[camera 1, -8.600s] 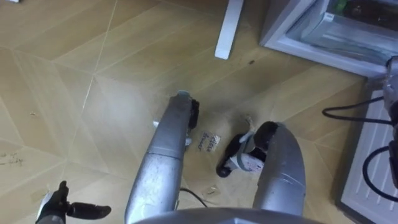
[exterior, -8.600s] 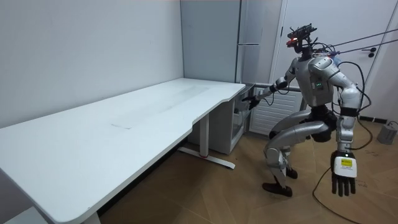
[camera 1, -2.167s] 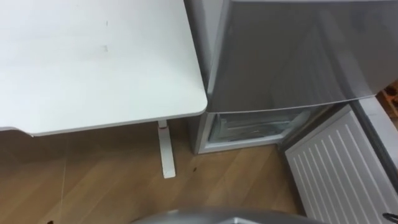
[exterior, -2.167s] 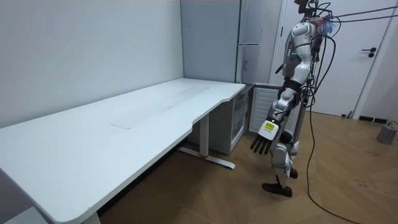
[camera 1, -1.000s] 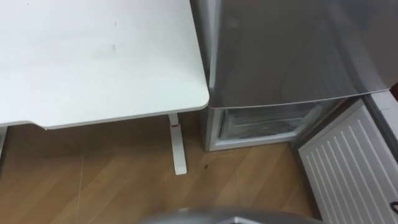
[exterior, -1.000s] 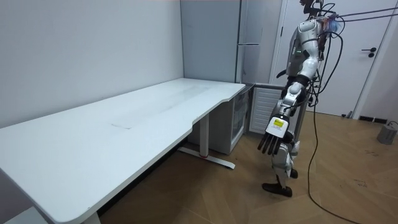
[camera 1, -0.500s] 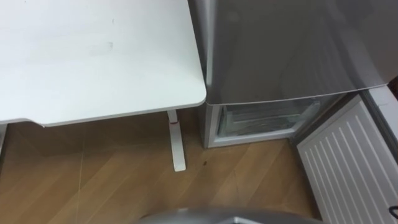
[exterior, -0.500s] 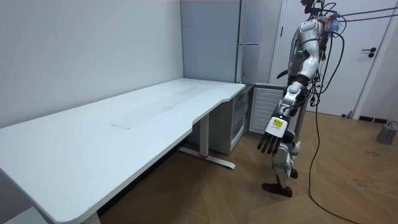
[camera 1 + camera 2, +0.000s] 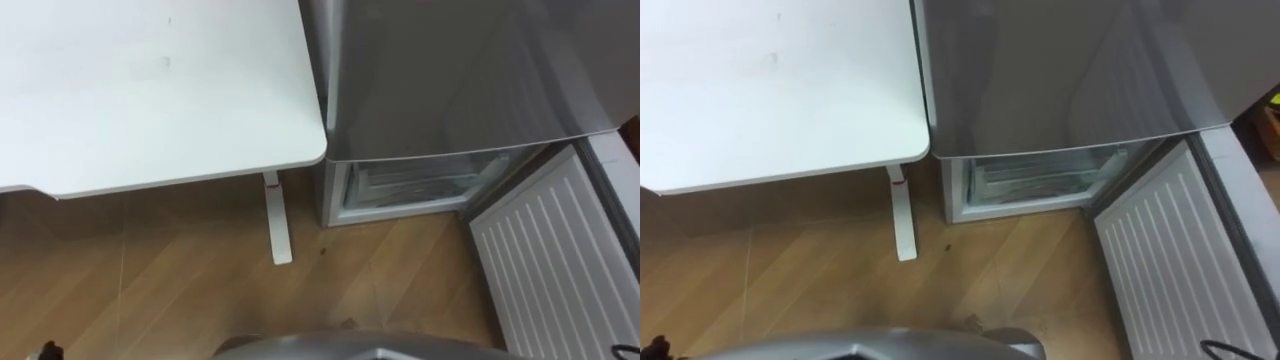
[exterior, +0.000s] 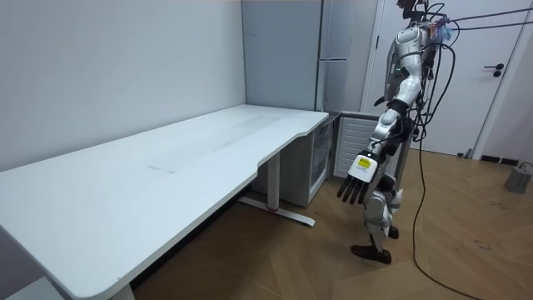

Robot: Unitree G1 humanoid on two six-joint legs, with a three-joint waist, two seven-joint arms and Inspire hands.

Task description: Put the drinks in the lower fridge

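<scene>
I stand upright in front of the grey fridge (image 9: 460,70) (image 10: 333,33), right beside the white table's end. The lower fridge compartment (image 9: 410,185) stands open, with pale shelves or drawers showing inside. Its door (image 9: 550,260) is swung out to my right, ribbed white inner side up. My left hand (image 10: 356,179) hangs at my side with its fingers straight, holding nothing. A dark fingertip of that hand (image 9: 45,350) peeks in at the lower left of the left eye view.
The white table (image 9: 150,90) (image 10: 166,158) reaches up to the fridge's left side, and its white leg (image 9: 275,225) stands on the wooden floor (image 9: 180,290). In the room view a white door (image 10: 508,83) lies behind me.
I have risen from a crouch over the floor to standing, so the eye view now looks down on table and fridge. In the last second my left hand swung slightly towards the table.
</scene>
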